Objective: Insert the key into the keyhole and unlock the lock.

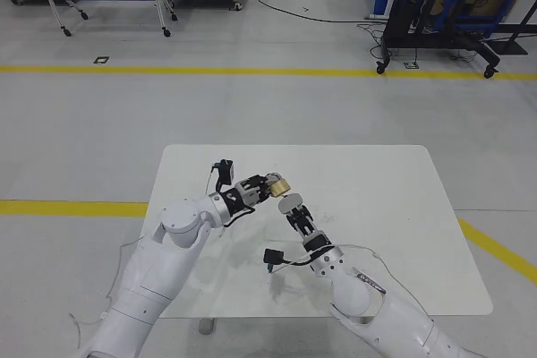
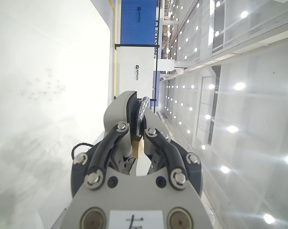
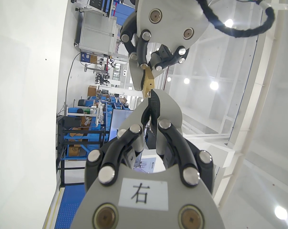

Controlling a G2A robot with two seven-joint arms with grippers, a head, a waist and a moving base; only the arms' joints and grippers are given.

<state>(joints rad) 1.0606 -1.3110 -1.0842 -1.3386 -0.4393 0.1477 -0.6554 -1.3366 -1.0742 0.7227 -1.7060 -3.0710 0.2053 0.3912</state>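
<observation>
A small brass padlock [image 1: 279, 187] hangs above the middle of the white table [image 1: 385, 224], with my left gripper [image 1: 270, 185] shut on it. In the left wrist view the silver shackle [image 2: 143, 110] is clamped between the pads and the brass body [image 2: 137, 147] sits back toward the palm. My right gripper [image 1: 292, 204] stands just in front of the lock, pointing at it. Its fingertips [image 3: 156, 101] are pressed together and stop just short of the end face of the lock [image 3: 148, 83]. Only a small metal glint of the key [image 3: 149, 93] shows there.
Both grippers are raised off the table, which is bare around them. Black cables [image 1: 291, 261] loop from the right wrist near the table's front. Yellow floor lines [image 1: 251, 70] and equipment frames [image 1: 438, 36] lie beyond the far edge.
</observation>
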